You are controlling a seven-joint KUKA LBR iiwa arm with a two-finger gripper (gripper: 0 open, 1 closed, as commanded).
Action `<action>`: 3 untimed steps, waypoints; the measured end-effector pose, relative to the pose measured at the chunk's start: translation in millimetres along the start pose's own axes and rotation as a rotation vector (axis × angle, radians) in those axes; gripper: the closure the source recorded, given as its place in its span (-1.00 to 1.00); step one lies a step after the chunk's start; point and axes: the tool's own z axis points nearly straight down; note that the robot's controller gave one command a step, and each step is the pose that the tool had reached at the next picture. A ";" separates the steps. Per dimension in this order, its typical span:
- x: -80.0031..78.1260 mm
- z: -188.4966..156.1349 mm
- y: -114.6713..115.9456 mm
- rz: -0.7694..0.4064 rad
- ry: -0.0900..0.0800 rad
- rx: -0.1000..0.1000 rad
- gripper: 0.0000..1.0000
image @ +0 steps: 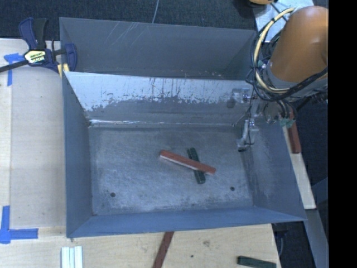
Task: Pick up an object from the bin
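Observation:
A long reddish-brown flat stick (186, 162) lies slanted on the bin floor near the middle. It crosses over a short dark green bar (196, 166) that points toward the front. My gripper (246, 137) hangs at the right side of the bin, close to the right wall, with its metal fingers pointing down above the floor. It is to the right of both things and apart from them. Nothing shows between the fingers.
The arm with its orange cover and cables comes in over the bin's upper right corner. The bin walls slope inward on all sides, and the gripper is near the right slope.

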 end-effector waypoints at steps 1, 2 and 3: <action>7.0 52.4 14.1 -0.060 -0.005 0.001 -1.00; 4.4 119.8 56.4 -0.139 -0.003 0.000 -1.00; 10.0 152.6 49.7 -0.258 -0.015 0.002 1.00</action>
